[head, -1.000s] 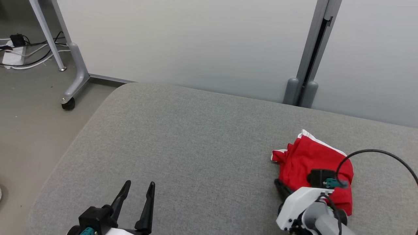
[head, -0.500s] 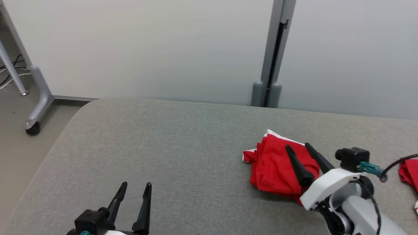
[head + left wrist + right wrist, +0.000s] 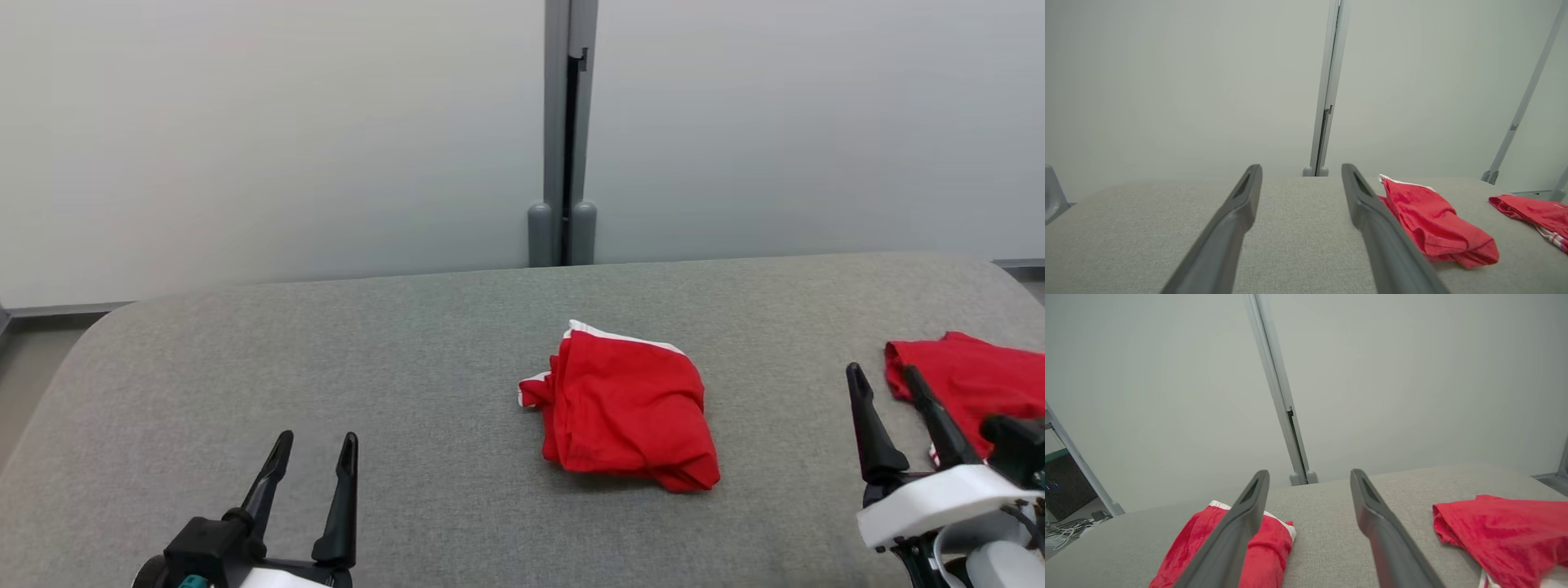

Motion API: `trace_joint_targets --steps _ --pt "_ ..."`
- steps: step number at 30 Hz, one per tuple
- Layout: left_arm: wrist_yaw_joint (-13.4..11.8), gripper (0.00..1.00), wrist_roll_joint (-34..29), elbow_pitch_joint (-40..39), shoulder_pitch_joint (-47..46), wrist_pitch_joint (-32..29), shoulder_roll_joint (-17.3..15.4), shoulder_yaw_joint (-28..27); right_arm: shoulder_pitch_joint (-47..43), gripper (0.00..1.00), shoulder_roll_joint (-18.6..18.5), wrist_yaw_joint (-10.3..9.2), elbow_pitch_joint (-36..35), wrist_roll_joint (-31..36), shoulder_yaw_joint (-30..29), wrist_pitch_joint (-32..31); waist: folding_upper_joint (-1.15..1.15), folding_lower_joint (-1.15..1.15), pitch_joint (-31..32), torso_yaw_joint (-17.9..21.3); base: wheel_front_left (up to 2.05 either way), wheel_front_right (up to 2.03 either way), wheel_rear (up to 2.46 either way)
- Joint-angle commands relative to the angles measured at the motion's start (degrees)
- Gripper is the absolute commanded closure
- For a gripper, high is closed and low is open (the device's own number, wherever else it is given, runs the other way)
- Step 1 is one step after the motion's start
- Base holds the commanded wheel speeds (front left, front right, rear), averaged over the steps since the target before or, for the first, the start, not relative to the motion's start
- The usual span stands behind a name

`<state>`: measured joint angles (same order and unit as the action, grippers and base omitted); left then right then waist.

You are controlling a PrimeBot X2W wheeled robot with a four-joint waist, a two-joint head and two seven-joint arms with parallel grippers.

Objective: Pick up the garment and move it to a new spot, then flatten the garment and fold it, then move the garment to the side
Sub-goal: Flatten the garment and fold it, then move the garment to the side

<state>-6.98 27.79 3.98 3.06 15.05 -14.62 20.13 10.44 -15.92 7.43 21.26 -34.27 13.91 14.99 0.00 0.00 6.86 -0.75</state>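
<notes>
The garment (image 3: 620,400) is red with white trim and lies folded in a compact bundle at the middle of the grey padded table (image 3: 408,343). Nothing touches it. My right gripper (image 3: 882,376) stands open and empty to its right, well apart from it. In the right wrist view the garment (image 3: 1271,547) lies partly behind the left finger of that gripper (image 3: 1309,473). My left gripper (image 3: 315,445) is open and empty at the near left, and in its wrist view (image 3: 1301,169) the garment (image 3: 1433,220) lies to the right of its fingers.
A second red garment (image 3: 971,384) lies loosely at the table's right end, just beyond my right gripper; it shows too in the wrist views (image 3: 1498,531) (image 3: 1531,212). A pale wall with a grey post (image 3: 563,131) stands behind the table.
My right gripper let go of the folded garment, opened, and drew back to the right of it. The head camera swung right, so the whole picture shifted. The left gripper stayed open.
</notes>
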Motion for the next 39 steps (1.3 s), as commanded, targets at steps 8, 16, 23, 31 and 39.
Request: trace_joint_targets --steps 8,16,23,31,39 --pt "0.4 0.0 -4.5 0.1 2.6 0.1 1.5 -4.8 -8.2 0.0 3.0 0.12 -7.0 7.5 -7.0 0.2 0.0 0.0 -0.5 3.0 0.0 0.0 0.0" --pt "2.0 0.0 -8.8 1.3 3.7 0.1 3.7 -8.1 -11.7 0.0 6.0 0.12 -9.1 10.6 -8.1 0.2 0.0 0.0 -0.8 3.4 0.0 0.0 0.0" --pt "3.6 0.0 -11.0 2.7 3.5 0.1 5.3 -9.4 -11.5 0.0 6.5 0.12 -8.8 11.3 -8.4 -1.3 0.0 0.0 -0.9 2.9 0.0 0.0 0.0" --pt "4.9 0.0 -12.5 5.1 2.5 0.1 6.3 -9.9 -11.5 0.0 7.8 0.12 -6.5 13.0 -10.2 -4.5 0.0 0.0 -0.9 1.1 0.0 0.0 0.0" --pt "6.0 0.0 -12.9 6.5 1.8 0.1 7.2 -9.6 -5.0 0.0 9.6 0.12 -0.9 13.1 -10.8 -10.7 0.0 0.0 -1.5 -2.0 0.0 0.0 0.0"
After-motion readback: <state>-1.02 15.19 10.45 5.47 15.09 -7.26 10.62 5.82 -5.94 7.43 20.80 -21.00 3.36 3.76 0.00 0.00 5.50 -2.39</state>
